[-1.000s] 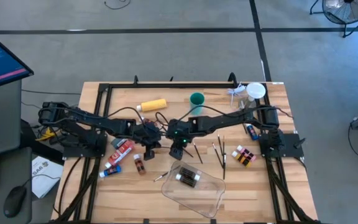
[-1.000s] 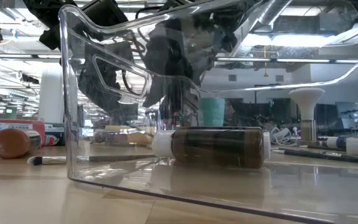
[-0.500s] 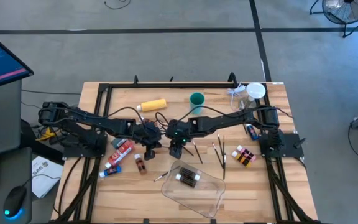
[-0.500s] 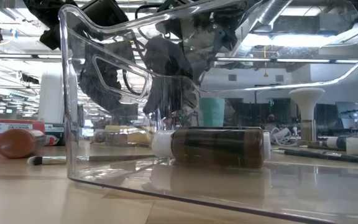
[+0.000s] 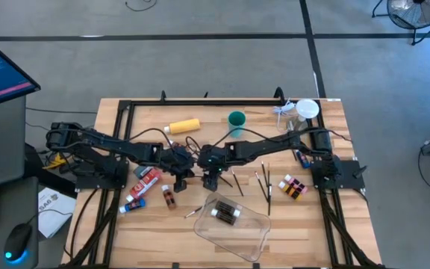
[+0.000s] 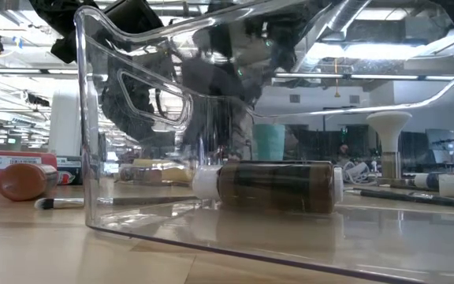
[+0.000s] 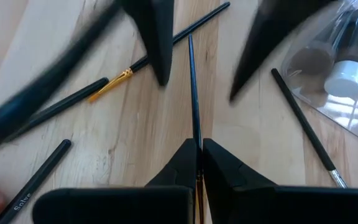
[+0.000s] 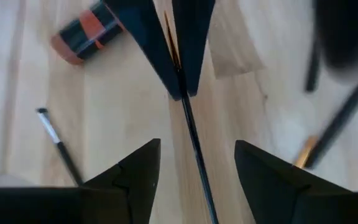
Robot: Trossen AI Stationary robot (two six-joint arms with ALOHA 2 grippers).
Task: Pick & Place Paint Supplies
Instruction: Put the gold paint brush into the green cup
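Observation:
A thin dark paint brush [image 7: 193,93] juts from my left gripper [image 7: 199,144], which is shut on it at the table's middle [image 5: 179,178]. My right gripper [image 8: 197,143] faces it from the right [image 5: 212,178]. It is open, with one finger on either side of the brush's free handle end [image 8: 194,162], apart from it. A brown bottle with a white cap [image 6: 274,187] lies on its side inside the clear tray [image 5: 234,228]. My left gripper pinches the brush between its two fingertips at the gold ferrule end [image 7: 199,177]. The fingers slant down from the table's left and lie along the brush. The dark handle [image 7: 191,74] sticks straight out past the fingertips toward my right gripper.
More brushes [image 5: 263,183] and small bottles [image 5: 293,187] lie to the right. A red tube [image 5: 146,179], a blue tube [image 5: 134,202] and a brown bottle [image 5: 169,197] lie to the left. A yellow bottle [image 5: 184,125] and the teal cup [image 5: 236,119] are at the far side.
My right gripper has rolled a little about its own pointing line while staying around the brush's free end. My left gripper and the brush have kept still.

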